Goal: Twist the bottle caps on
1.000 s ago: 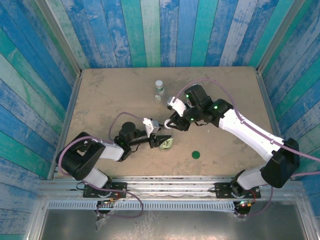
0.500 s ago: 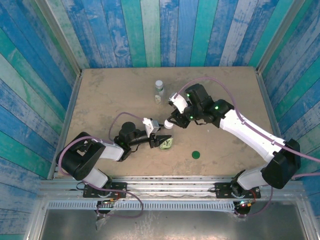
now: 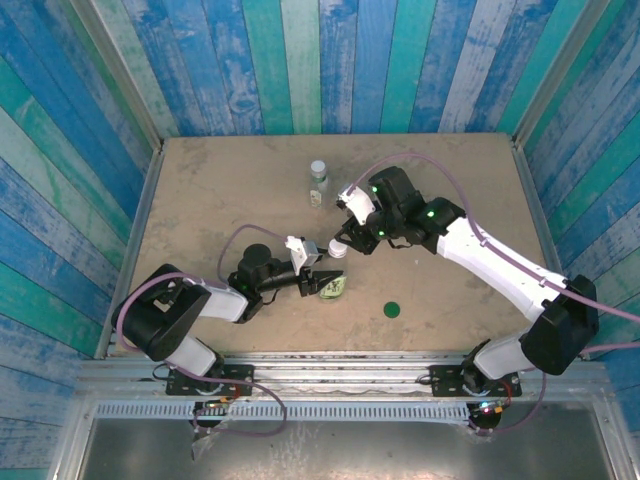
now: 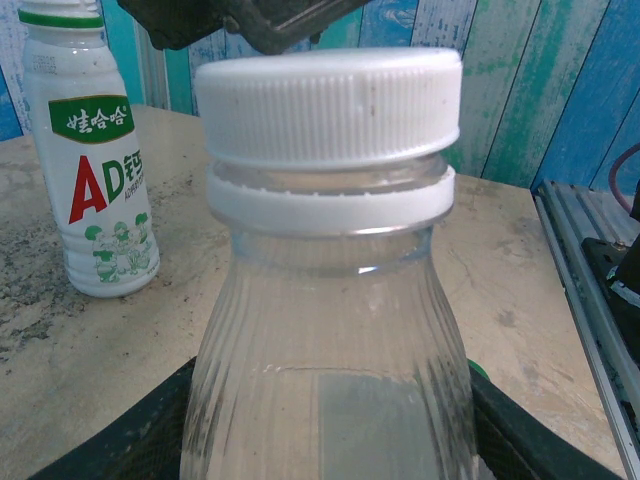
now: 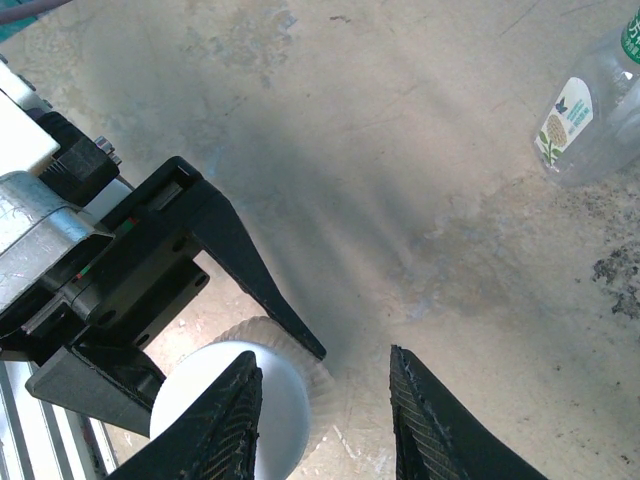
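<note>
Tightening the cap [image 4: 328, 95]
The left jaws clamp a likely light, squashy bottle [image 4: 325, 350]; right jaws open by the ribbed cap: pinch there.

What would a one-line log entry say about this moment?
left gripper: holds clear bottle | white cap: on its neck | right gripper: open, over white cap | green cap: loose on table

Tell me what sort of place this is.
Probably a robot test booth, not a home or shop: a tan table boxed in by blue-green plank walls, with a left arm and right arm bolted to a metal rail.
</note>
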### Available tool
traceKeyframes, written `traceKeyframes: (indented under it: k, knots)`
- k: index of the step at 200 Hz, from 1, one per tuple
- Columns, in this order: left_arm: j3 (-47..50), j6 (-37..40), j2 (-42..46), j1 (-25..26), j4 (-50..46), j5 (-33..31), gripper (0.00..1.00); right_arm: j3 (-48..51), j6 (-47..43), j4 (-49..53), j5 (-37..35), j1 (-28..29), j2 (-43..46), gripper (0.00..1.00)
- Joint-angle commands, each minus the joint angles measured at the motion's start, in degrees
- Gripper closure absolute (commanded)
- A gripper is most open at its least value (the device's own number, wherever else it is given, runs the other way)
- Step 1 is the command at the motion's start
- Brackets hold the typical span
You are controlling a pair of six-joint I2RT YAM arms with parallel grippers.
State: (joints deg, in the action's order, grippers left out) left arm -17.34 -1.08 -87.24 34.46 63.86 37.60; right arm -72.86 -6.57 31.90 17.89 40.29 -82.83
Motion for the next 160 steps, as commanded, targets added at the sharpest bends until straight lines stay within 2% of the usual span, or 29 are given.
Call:
traceKeyframes:
  k: [1,74,106,160]
  knots:
    - [1.0,0.35,1.68,-0.17,-2.08,-0.87,0.44,1.59,0.7,3.25,-0.14,-0.13,1.34,0.64]
    - [0.95,0.19,1.95,-0.18,-2.46,-0.95,0.45,8.25,3.36,0.77,0.8,-0.08,4.18,0.64]
    - [0.99,0.6,1.69,-0.18,-1.98,-0.51,0.44,8.0,5.05,1.15,-1.76,-0.13,3.36,0.69]
    - [0.83,0.24,1.74,-0.18,-2.09,-0.7,0.44,11.66,5.98,0.84,-2.1,-0.04,4.11,0.7]
